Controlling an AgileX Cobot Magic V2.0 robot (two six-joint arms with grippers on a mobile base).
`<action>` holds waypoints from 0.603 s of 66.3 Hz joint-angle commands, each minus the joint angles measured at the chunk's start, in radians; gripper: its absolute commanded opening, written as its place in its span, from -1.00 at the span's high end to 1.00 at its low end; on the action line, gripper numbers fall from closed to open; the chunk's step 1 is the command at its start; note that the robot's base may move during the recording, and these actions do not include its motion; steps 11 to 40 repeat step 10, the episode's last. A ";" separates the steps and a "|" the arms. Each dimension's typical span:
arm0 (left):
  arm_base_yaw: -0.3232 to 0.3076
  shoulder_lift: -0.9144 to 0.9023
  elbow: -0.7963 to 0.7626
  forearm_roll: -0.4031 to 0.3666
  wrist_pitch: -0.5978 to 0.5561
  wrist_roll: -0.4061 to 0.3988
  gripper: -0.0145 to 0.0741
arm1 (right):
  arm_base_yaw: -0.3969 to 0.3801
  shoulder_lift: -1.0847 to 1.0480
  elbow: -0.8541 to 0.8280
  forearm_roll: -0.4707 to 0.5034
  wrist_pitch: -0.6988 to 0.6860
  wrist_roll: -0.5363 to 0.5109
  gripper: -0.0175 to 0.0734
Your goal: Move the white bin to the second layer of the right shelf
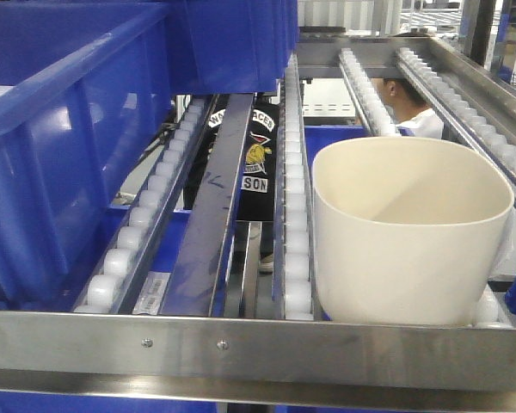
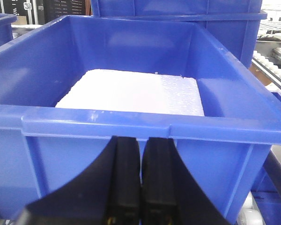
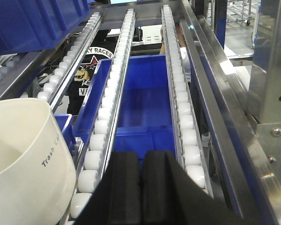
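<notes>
**White bin resting on the roller shelf, both grippers clenched and empty**

The cream-white smooth plastic bin (image 1: pixel 411 228) is seen standing upright on the stainless steel roller shelf level (image 1: pixel 258 348), right of centre in the front view and just behind the flat steel front rail with its two screws. Its mouth is a rounded square, its plain walls taper downward to a rounded base, and no handles are shown. The inside is seen to be empty. Its base is carried by the lanes of small white rollers (image 1: pixel 294 249) on either side. In the right wrist view a part of the bin (image 3: pixel 23 164) is shown at lower left, with small dark lettering reading "Trash Ca" on its wall.

The right gripper (image 3: pixel 141 187) is seen beside the bin, apart from it, its black fingers pressed together on nothing. The left gripper (image 2: pixel 140 183) is likewise clenched with nothing between its fingers, just before a large blue rectangular plastic crate (image 2: pixel 131 126) in which a white foam slab (image 2: pixel 131 91) is laid.

Behind the shelf, a person's head and white shirt (image 1: pixel 417 116) are partly visible.
</notes>
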 commanded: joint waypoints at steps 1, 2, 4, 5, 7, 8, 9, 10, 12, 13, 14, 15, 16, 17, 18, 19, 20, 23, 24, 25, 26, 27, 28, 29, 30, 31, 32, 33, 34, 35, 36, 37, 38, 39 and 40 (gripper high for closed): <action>-0.006 -0.003 0.037 -0.009 -0.086 -0.010 0.48 | -0.006 -0.022 -0.015 -0.006 -0.086 0.000 0.49; -0.006 -0.003 0.037 -0.009 -0.086 -0.010 0.48 | -0.006 -0.022 -0.015 -0.006 -0.086 0.000 0.49; -0.006 -0.003 0.037 -0.009 -0.086 -0.010 0.48 | -0.006 -0.022 -0.015 -0.006 -0.086 0.000 0.49; -0.006 -0.003 0.037 -0.009 -0.086 -0.010 0.48 | -0.006 -0.022 -0.015 -0.006 -0.086 0.000 0.49; -0.006 -0.003 0.037 -0.009 -0.086 -0.010 0.48 | -0.006 -0.022 -0.015 -0.006 -0.086 0.000 0.49; -0.006 -0.003 0.037 -0.009 -0.086 -0.010 0.48 | -0.006 -0.022 -0.015 -0.006 -0.086 0.000 0.49; -0.006 -0.003 0.037 -0.009 -0.086 -0.010 0.48 | -0.006 -0.022 -0.015 -0.006 -0.086 0.000 0.49; -0.006 -0.003 0.037 -0.009 -0.086 -0.010 0.48 | -0.006 -0.022 -0.015 -0.006 -0.086 0.000 0.49; -0.006 -0.003 0.037 -0.009 -0.086 -0.010 0.48 | -0.006 -0.022 -0.015 -0.006 -0.086 0.000 0.49; -0.006 -0.003 0.037 -0.009 -0.086 -0.010 0.48 | -0.006 -0.022 -0.015 -0.006 -0.086 0.000 0.49; -0.006 -0.003 0.037 -0.009 -0.086 -0.010 0.48 | -0.006 -0.022 -0.015 -0.006 -0.086 0.000 0.49; -0.006 -0.003 0.037 -0.009 -0.086 -0.010 0.48 | -0.006 -0.022 -0.015 -0.006 -0.086 0.000 0.49; -0.006 -0.003 0.037 -0.009 -0.086 -0.010 0.48 | -0.006 -0.022 -0.015 -0.006 -0.086 0.000 0.49; -0.006 -0.003 0.037 -0.009 -0.086 -0.010 0.48 | -0.006 -0.022 -0.015 -0.006 -0.086 0.000 0.49; -0.006 -0.003 0.037 -0.009 -0.086 -0.010 0.48 | -0.006 -0.022 -0.015 -0.006 -0.086 0.000 0.49; -0.006 -0.003 0.037 -0.009 -0.086 -0.010 0.48 | -0.006 -0.022 -0.015 -0.006 -0.086 0.000 0.49; -0.006 -0.003 0.037 -0.009 -0.086 -0.010 0.48 | -0.006 -0.022 -0.015 -0.006 -0.086 0.000 0.49; -0.006 -0.003 0.037 -0.009 -0.086 -0.010 0.48 | -0.006 -0.022 -0.015 -0.006 -0.086 0.000 0.49; -0.006 -0.003 0.037 -0.009 -0.086 -0.010 0.48 | -0.006 -0.022 -0.015 -0.006 -0.086 0.000 0.49; -0.006 -0.003 0.037 -0.009 -0.086 -0.010 0.48 | -0.006 -0.022 -0.015 -0.006 -0.086 0.000 0.49; -0.006 -0.003 0.037 -0.009 -0.086 -0.010 0.48 | -0.006 -0.022 -0.015 -0.006 -0.086 0.000 0.49; -0.006 -0.003 0.037 -0.009 -0.086 -0.010 0.48 | -0.006 -0.022 -0.015 -0.006 -0.086 0.000 0.49; -0.006 -0.003 0.037 -0.009 -0.086 -0.010 0.48 | -0.006 -0.022 -0.015 -0.006 -0.086 0.000 0.49; -0.006 -0.003 0.037 -0.009 -0.086 -0.010 0.48 | -0.006 -0.022 -0.015 -0.006 -0.086 0.000 0.49; -0.006 -0.003 0.037 -0.009 -0.086 -0.010 0.48 | -0.006 -0.022 -0.015 -0.006 -0.086 0.000 0.49; -0.006 -0.003 0.037 -0.009 -0.086 -0.010 0.48 | -0.006 -0.022 -0.015 -0.006 -0.086 0.000 0.49; -0.006 -0.003 0.037 -0.009 -0.086 -0.010 0.48 | -0.006 -0.022 -0.015 -0.006 -0.086 0.000 0.49; -0.006 -0.003 0.037 -0.009 -0.086 -0.010 0.48 | -0.006 -0.022 -0.015 -0.006 -0.086 0.000 0.49; -0.006 -0.003 0.037 -0.009 -0.086 -0.010 0.48 | -0.006 -0.022 -0.015 -0.006 -0.086 0.000 0.49; -0.006 -0.003 0.037 -0.009 -0.086 -0.010 0.48 | -0.006 -0.022 -0.015 -0.006 -0.086 0.000 0.49; -0.006 -0.003 0.037 -0.009 -0.086 -0.010 0.48 | -0.006 -0.022 -0.015 -0.006 -0.086 0.000 0.49; -0.006 -0.003 0.037 -0.009 -0.086 -0.010 0.48 | -0.006 -0.022 -0.015 -0.006 -0.086 0.000 0.49; -0.006 -0.003 0.037 -0.009 -0.086 -0.010 0.48 | -0.006 -0.022 -0.015 -0.006 -0.086 0.000 0.49; -0.006 -0.003 0.037 -0.009 -0.086 -0.010 0.48 | -0.006 -0.022 -0.015 -0.006 -0.086 0.000 0.49; -0.006 -0.003 0.037 -0.009 -0.086 -0.010 0.48 | -0.006 -0.022 -0.015 -0.006 -0.086 0.000 0.49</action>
